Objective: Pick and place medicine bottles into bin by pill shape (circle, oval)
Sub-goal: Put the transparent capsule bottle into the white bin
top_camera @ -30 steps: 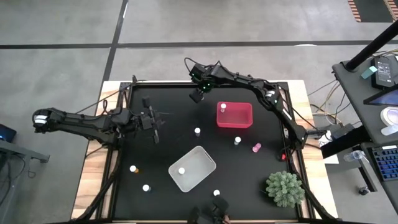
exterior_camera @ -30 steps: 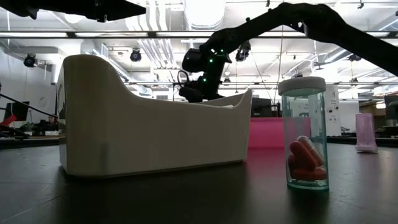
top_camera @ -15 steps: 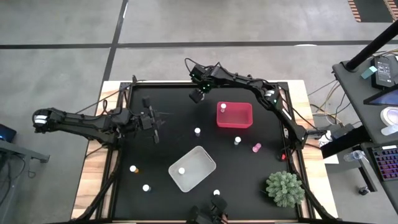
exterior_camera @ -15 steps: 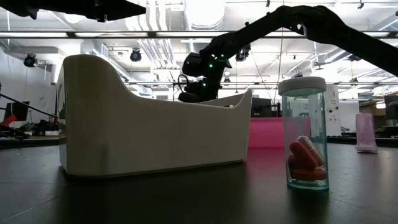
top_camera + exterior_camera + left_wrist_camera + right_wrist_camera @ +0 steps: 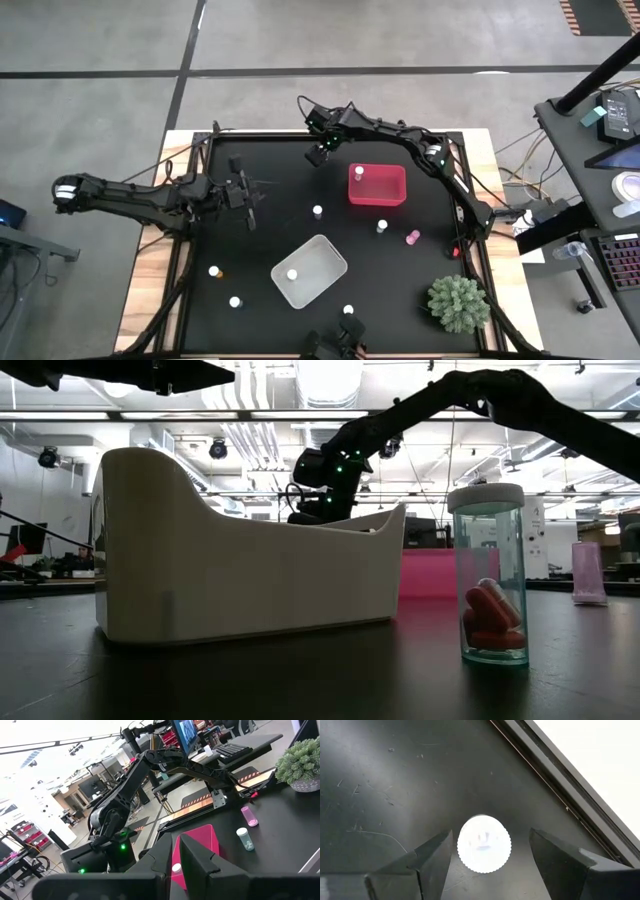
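**Ana:** Right wrist view says it all: right gripper (image 5: pixel 485 857) with its fingers spread wide, and a bottle (image 5: pixel 484 844) with a white ribbed cap sitting dead between them, seen from straight above. Nothing touching it yet.

**Ben:** And overhead, that gripper (image 5: pixel 318 156) is at the far edge of the mat, beside the pink bin (image 5: pixel 377 185). Bottle itself is hidden under the wrist there.

**Ana:** So, in my reading, this is the approach to the grasp. What makes it a good one?

**Ben:** Keep the cap centred between both fingers on the way down, and drop low enough to close on the body, not the cap rim. The table's raised border runs close by; I'd watch that the outer finger doesn't catch it.

**Ana:** Left gripper (image 5: pixel 246 192)?

**Ben:** Waiting at the left side of the mat, fingers pressed together, holding nothing.

**Ana:** And the rest of the work?

**Ben:** One bottle in the pink bin, one in the white bin (image 5: pixel 309 270), and several more loose on the mat. Pill shape decides the bin, and from above I can't tell this one's.
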